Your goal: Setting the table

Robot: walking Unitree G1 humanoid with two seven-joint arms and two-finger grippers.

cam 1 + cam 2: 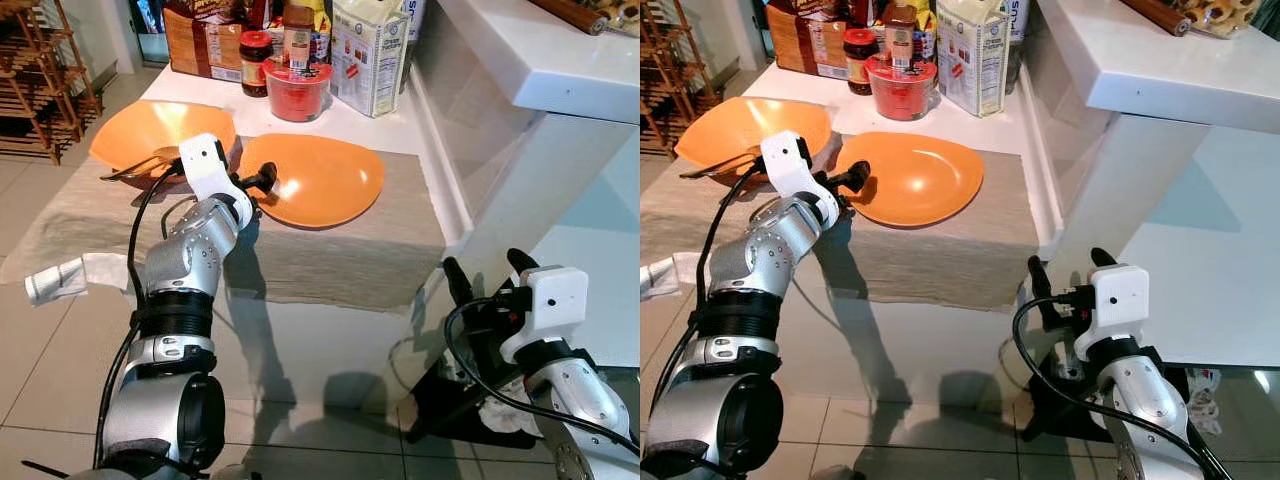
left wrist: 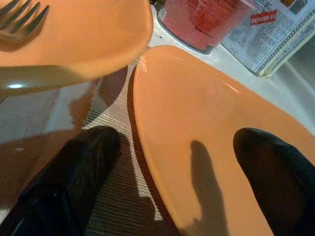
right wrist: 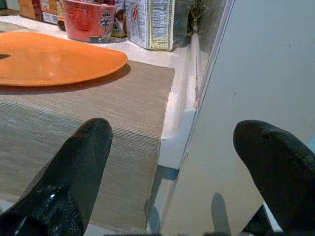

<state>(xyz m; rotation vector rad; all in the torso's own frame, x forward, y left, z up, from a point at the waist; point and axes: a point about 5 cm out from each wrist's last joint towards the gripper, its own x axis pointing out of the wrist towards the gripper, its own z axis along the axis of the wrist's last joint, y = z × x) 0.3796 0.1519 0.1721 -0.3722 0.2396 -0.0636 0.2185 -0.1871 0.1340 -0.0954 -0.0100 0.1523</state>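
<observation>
Two orange plates lie on a beige runner [image 1: 330,250] on the white table. The left plate [image 1: 150,128] carries a fork [image 1: 138,166]. The right plate [image 1: 322,180] is bare. My left gripper [image 1: 258,190] is at that plate's left rim and open. In the left wrist view, one of its fingers [image 2: 74,172] is over the runner and the other over the plate [image 2: 197,113], with the rim between them. My right gripper [image 1: 484,262] hangs low off the table's front right corner, open and holding nothing.
At the table's back stand a red noodle cup [image 1: 297,90], a jar [image 1: 255,60] and a white carton [image 1: 368,50]. A white counter [image 1: 540,50] rises to the right. A wooden rack [image 1: 40,80] stands far left. A crumpled white cloth [image 1: 60,280] lies at the runner's front left.
</observation>
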